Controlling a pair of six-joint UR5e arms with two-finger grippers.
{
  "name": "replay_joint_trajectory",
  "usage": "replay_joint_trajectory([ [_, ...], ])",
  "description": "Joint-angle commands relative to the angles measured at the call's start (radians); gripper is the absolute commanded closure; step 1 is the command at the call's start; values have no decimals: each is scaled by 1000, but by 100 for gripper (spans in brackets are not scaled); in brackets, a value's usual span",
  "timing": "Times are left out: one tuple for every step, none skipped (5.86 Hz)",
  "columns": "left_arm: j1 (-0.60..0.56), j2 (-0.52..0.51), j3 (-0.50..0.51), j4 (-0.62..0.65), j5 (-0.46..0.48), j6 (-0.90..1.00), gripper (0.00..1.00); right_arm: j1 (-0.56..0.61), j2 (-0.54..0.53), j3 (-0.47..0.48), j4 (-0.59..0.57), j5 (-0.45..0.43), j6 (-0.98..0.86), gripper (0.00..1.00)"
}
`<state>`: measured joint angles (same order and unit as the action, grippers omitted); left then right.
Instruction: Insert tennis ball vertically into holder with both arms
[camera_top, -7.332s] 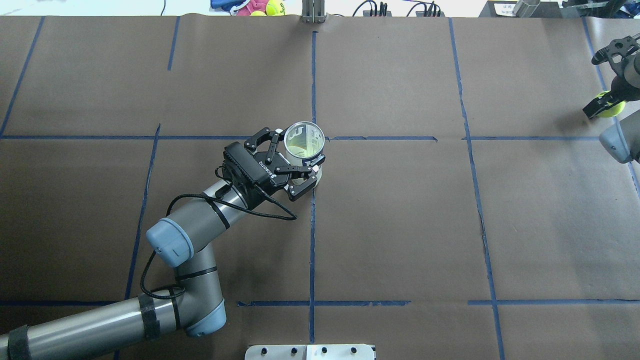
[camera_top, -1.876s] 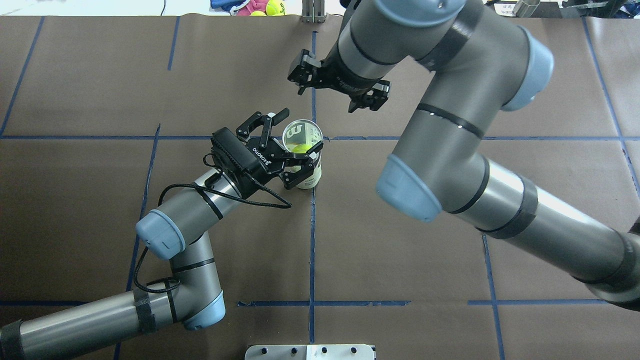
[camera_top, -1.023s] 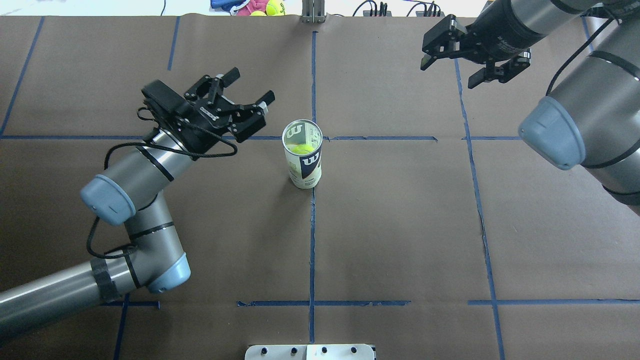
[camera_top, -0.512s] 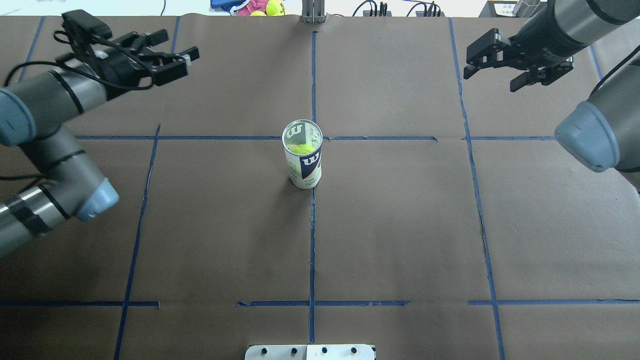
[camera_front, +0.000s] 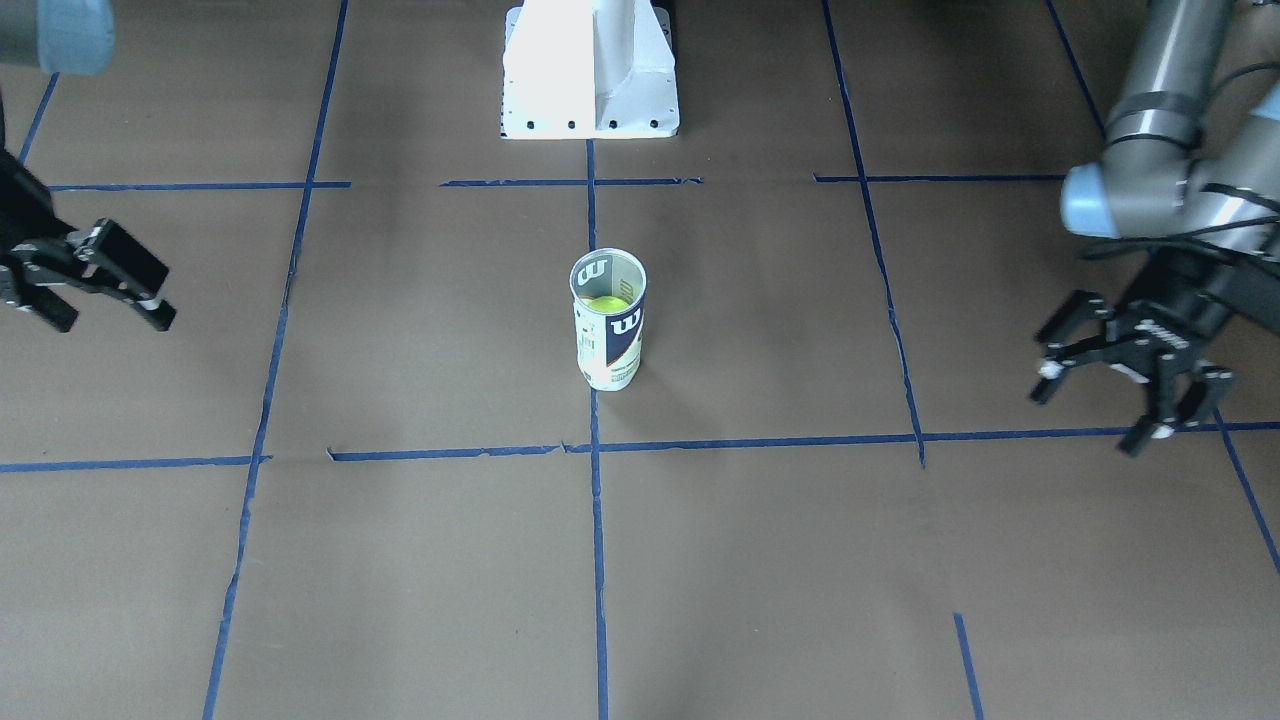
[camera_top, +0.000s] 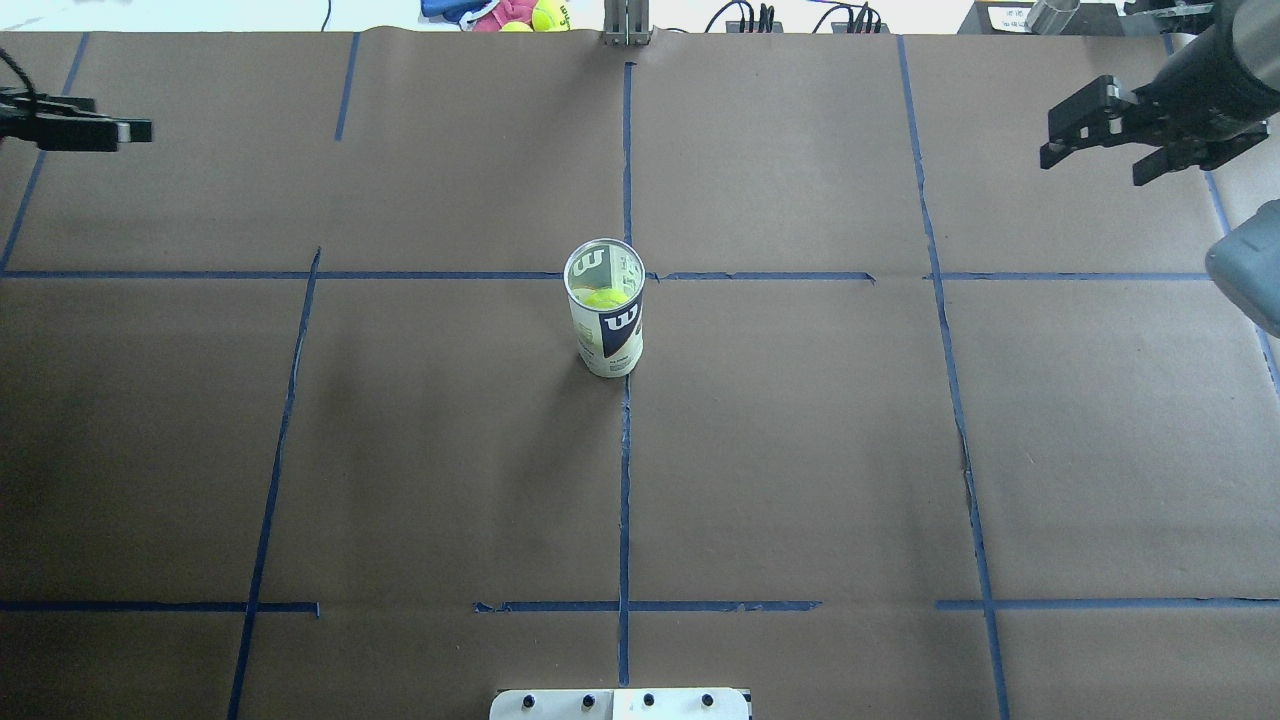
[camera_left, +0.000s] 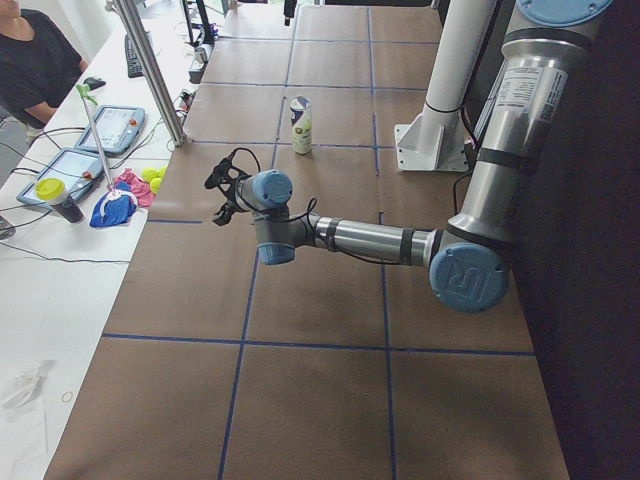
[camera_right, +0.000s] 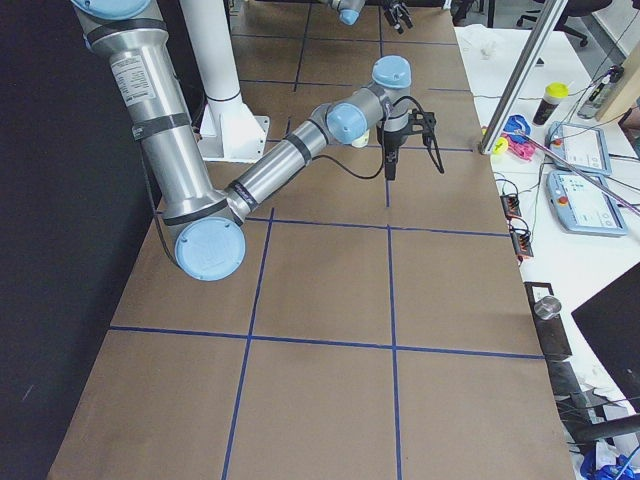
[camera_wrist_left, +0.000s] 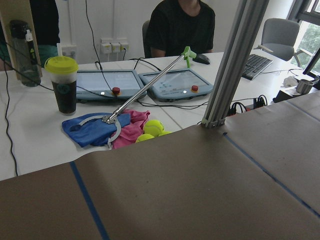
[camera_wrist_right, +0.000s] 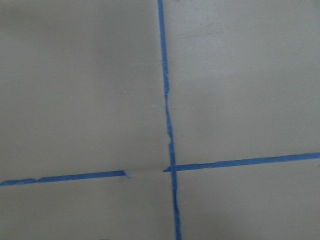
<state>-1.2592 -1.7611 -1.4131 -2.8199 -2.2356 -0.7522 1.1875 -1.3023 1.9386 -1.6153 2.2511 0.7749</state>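
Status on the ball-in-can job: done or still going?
Done: the tennis ball sits inside the holder, which stands upright, unsupported, on the table. In hand: nothing; the left gripper and the right gripper are both open, empty and far out to the sides. Left: nothing visible; the insertion looks complete.

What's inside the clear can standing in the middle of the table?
A yellow-green tennis ball sits inside the upright holder, visible through its open top. The label and the ball itself hide whatever lies beneath the ball.
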Motion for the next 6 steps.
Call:
replay_joint_trajectory([
  [-201, 28, 19, 166, -243, 136, 2, 119, -119, -41, -6, 7, -264, 0],
  [-233, 41, 34, 248, -251, 160, 2, 180, -167, -81, -8, 11, -399, 0],
  [-241, 84, 69, 319, -252, 263, 2, 216, -222, -107, -8, 8, -540, 0],
  [-252, 110, 86, 432, -254, 334, 1, 271, -229, -172, -14, 33, -645, 0],
  [-253, 144, 104, 479, -251, 435, 1, 287, -241, -206, -11, 36, -689, 0],
  [-284, 155, 100, 581, -243, 602, 1, 308, -261, -214, -14, 36, -765, 0],
])
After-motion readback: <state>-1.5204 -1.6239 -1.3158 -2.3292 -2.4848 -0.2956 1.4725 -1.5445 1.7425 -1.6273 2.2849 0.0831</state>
